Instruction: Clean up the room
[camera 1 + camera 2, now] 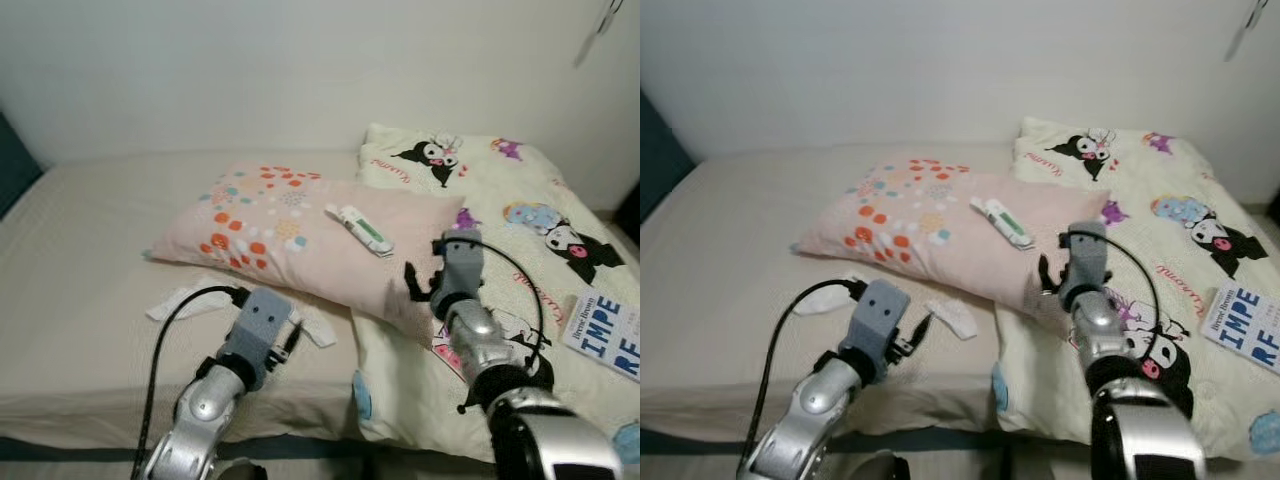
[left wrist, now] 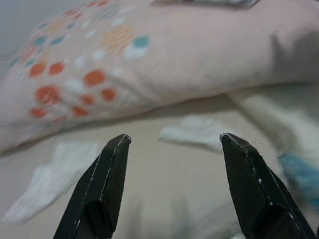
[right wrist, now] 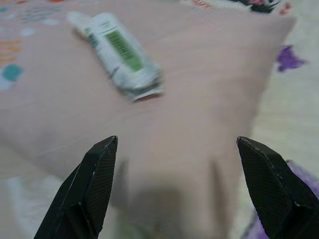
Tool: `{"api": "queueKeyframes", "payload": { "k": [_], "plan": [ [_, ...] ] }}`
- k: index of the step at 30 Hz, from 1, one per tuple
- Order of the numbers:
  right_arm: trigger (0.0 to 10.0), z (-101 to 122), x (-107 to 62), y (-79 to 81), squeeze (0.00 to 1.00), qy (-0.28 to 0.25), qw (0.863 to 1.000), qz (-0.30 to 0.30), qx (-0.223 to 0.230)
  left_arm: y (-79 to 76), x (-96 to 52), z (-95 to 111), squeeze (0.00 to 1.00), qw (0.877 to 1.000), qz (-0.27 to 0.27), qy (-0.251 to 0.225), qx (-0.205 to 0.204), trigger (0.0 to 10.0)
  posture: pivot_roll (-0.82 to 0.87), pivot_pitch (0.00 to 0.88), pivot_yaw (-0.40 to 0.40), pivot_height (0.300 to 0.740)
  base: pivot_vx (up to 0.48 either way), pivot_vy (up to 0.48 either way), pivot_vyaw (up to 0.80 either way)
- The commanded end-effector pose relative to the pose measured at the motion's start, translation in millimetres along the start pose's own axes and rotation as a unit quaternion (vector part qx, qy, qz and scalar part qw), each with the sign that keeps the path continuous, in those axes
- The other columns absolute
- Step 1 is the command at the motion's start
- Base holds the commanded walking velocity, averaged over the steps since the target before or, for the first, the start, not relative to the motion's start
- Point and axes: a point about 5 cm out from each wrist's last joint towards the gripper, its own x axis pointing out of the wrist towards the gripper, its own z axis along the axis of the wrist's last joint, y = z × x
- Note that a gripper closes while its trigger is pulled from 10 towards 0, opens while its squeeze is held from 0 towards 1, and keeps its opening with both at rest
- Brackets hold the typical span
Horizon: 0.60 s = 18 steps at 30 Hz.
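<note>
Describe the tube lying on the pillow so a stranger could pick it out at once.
On the bed, find the pink pillow with orange and teal dots. The tube lies on its plain right part, ahead of the open right gripper. It is white with a green label and a crimped end, unlike the flat white scraps on the sheet below the pillow.

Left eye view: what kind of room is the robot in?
Most likely a bedroom. There is a bed against a plain wall, a pink dotted pillow lying on it, and a cartoon-print blanket spread beside the pillow.
</note>
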Motion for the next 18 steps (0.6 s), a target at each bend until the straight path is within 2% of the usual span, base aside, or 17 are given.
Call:
{"api": "queueKeyframes", "payload": {
  "k": [1,9,14,15,16,17,18],
  "plan": [
    [10.0,-1.2,-1.4,0.1,0.00,-0.008,1.000,-0.006,0.012,6.5,-0.1,-4.4,0.00,1.000,0.014,0.012,-0.005,10.0,0.07,0.115,0.062,0.646,0.000,0.000,0.00],
    [10.0,-7.0,-4.8,-0.5,0.00,-0.011,1.000,-0.008,0.016,13.4,6.0,-2.5,0.00,0.999,0.028,0.016,-0.013,10.0,0.06,0.120,0.078,0.646,0.000,0.000,0.00],
    [10.0,11.9,1.2,-4.8,0.00,-0.031,0.999,0.004,-0.010,16.7,10.6,5.1,0.00,0.999,0.034,0.001,-0.032,10.0,0.07,0.152,0.052,0.646,0.000,0.000,0.00],
    [10.0,16.3,2.8,-6.2,0.38,-0.032,0.999,0.004,-0.022,16.6,11.8,8.5,0.00,0.999,0.024,-0.007,-0.027,10.0,0.07,0.167,0.044,0.646,0.000,0.000,0.00],
    [10.0,18.8,3.7,-7.1,0.38,-0.033,0.999,0.004,-0.029,16.6,12.7,10.7,0.00,0.999,0.017,-0.013,-0.023,10.0,0.07,0.172,0.041,0.646,0.000,0.000,0.00],
    [10.0,22.5,5.1,-8.7,1.00,-0.033,0.999,0.003,-0.038,16.0,13.9,14.5,0.00,0.999,0.004,-0.024,-0.020,10.0,0.08,0.189,0.031,0.646,0.000,0.000,0.00],
    [10.0,22.5,5.1,-8.7,1.00,-0.033,0.999,0.003,-0.038,16.0,13.9,14.5,0.00,0.999,0.004,-0.024,-0.020,10.0,0.08,0.189,0.031,0.646,0.000,0.000,0.00]
  ]
}}
